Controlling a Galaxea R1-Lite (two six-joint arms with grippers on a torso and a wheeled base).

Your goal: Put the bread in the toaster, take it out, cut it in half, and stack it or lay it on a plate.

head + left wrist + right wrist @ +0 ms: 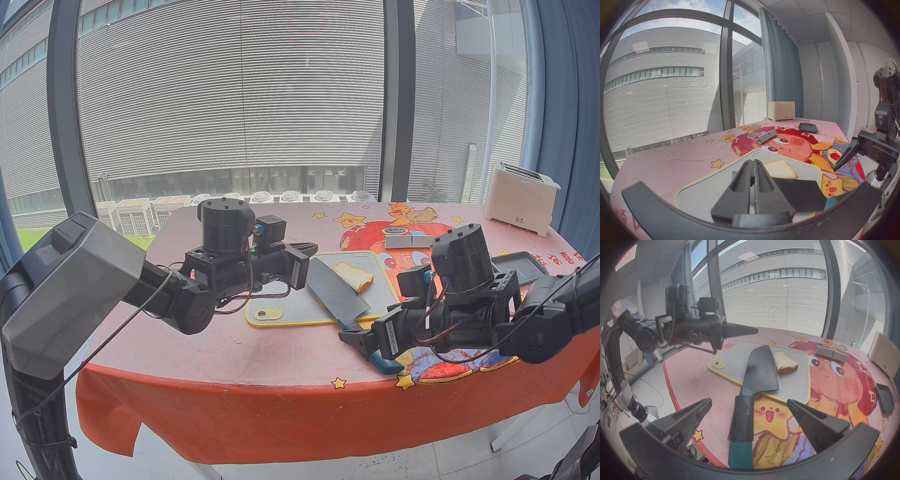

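- you're on the cutting step, I'd say; the bread [785, 362] is out of the toaster [884, 355] and lying on the cutting board [731, 362], but the knife [761, 371] isn't picked up yet
- your right gripper [748, 403] is spread wide with a finger on each side of the knife's handle; nothing is pinched, and the handle sits in the gap without touching either finger as far as I can see
- the knife's long axis runs straight out from that gripper; the handle end is nearest it and hangs off the board's edge; the flat-lying blade points away, toward the left gripper [309, 248]
- the bread is ahead of the right fingertips, past the handle and tight against one side of the blade; can't tell if they actually touch
- your left gripper is pressed together and holding nothing; it hovers over the board, with the bread below and just ahead of its tips
- next move as I see it: close the right fingers squarely on the handle, lift, turn the blade edge-down and line it up across the bread; the left could pin the bread
- the plate [519, 267] sits off to the right gripper's outer side, well apart from the bread
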